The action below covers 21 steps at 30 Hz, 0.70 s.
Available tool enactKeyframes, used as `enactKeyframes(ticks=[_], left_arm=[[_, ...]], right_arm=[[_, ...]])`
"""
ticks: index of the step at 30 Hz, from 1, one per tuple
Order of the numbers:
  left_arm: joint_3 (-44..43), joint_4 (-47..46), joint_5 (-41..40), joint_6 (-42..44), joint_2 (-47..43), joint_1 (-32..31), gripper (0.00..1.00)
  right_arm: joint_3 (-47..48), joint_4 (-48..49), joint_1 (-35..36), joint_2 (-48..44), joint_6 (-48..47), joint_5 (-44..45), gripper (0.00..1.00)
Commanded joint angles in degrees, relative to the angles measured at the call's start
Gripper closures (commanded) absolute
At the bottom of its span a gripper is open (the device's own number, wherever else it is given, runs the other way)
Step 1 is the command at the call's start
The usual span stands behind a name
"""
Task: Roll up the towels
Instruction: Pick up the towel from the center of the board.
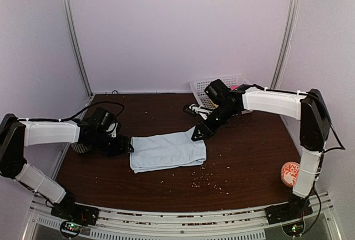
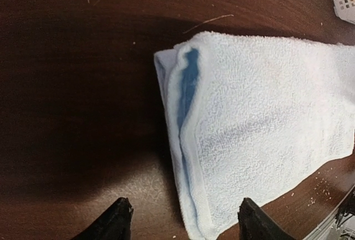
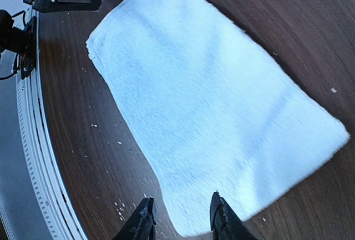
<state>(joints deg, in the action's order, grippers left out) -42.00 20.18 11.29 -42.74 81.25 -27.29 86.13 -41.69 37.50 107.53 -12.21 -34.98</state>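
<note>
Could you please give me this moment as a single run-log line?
pale blue towel: folded flat, unrolled | left gripper: open at left end | right gripper: open at right end

You have a dark brown wooden table [image 1: 249,151], and near its middle the pale blue towel [image 1: 166,150] lies flat on it. The towel is folded, and at its left end you can see the layered edges one on another. Small pale crumbs [image 1: 208,180] are spread on the wood just in front of the towel's right end. At the far edge, right of the middle, stands a white basket [image 1: 208,87] with a perforated wall. On the right side, toward the near edge, lies a round orange-pink thing [image 1: 289,173]; you cannot tell more about it.
</note>
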Motion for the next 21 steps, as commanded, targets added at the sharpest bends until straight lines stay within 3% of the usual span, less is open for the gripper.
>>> enactKeyframes(ticks=[1, 6, 12, 21], left_arm=[[2.0, -3.2, 7.1, -2.5, 0.1, 1.4, 0.31], [2.0, -4.9, 9.3, -3.4, 2.0, 2.1, 0.29], [2.1, -9.5, 15.1, -4.8, 7.8, 2.4, 0.31], [1.4, -13.3, 20.4, -6.1, 13.7, 2.3, 0.5]], right_arm=[[7.0, 3.4, 6.4, 6.2, 1.9, 0.9, 0.66], [11.3, 1.3, 6.3, 14.5, 4.8, 4.9, 0.68], [6.1, 4.6, 5.1, 17.2, 6.3, 7.6, 0.69], [5.1, 4.1, 4.7, 22.3, 6.2, 4.9, 0.7]])
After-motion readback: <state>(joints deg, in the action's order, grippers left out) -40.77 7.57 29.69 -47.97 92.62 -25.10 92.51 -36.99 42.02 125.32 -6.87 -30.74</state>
